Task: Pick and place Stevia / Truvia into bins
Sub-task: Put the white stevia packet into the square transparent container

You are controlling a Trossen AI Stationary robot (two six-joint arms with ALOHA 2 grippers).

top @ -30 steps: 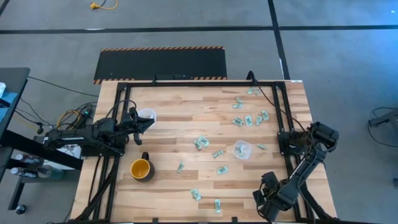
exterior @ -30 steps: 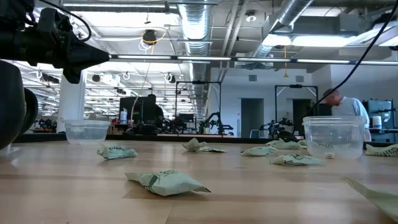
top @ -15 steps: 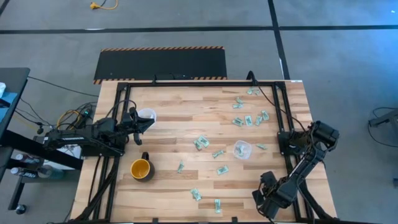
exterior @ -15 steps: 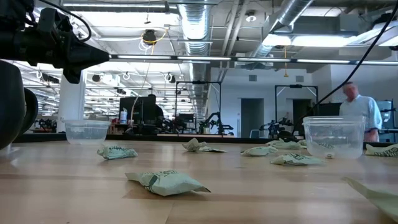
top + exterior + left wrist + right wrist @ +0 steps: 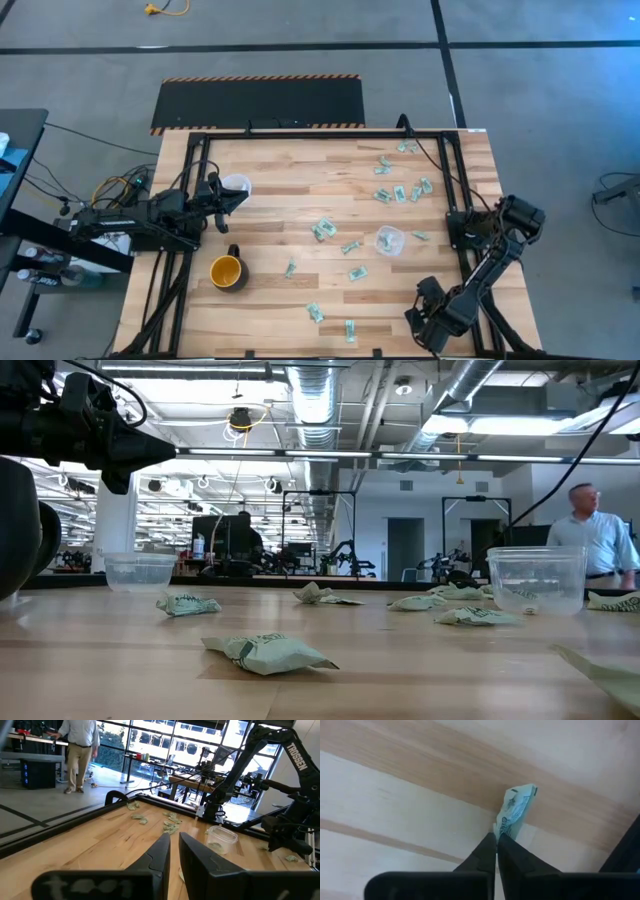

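Right wrist view: one pale green and white Stevia sachet (image 5: 514, 812) stands crumpled on the wooden table (image 5: 395, 800), its lower end pinched between the tips of the right gripper (image 5: 496, 838), whose fingers are closed together on it.
Right gripper, place: in the high view it (image 5: 424, 326) is low at the table's near right corner, close to the right edge.
Other sachets: in the high view a cluster (image 5: 400, 190) lies toward the far right corner; several more (image 5: 322, 230) lie around the middle; two (image 5: 315, 313) lie near the near edge.
Right bin: a clear plastic cup (image 5: 389, 240) stands upright right of centre, with sachets just beside it; in the low view it (image 5: 536, 580) shows at the right.
Left bin: a second clear cup (image 5: 236, 185) stands near the left edge, toward the far side; in the low view it (image 5: 140, 572) shows at the left.
Left gripper: it (image 5: 232, 199) hovers beside the left bin; in the left wrist view its fingers (image 5: 160, 854) stand narrow, a thin gap between them, with nothing held.
Mug: a yellow-orange mug (image 5: 227, 271) stands near the left edge, nearer than the left bin.
Room: a person (image 5: 596, 545) shows beyond the table in the low view.
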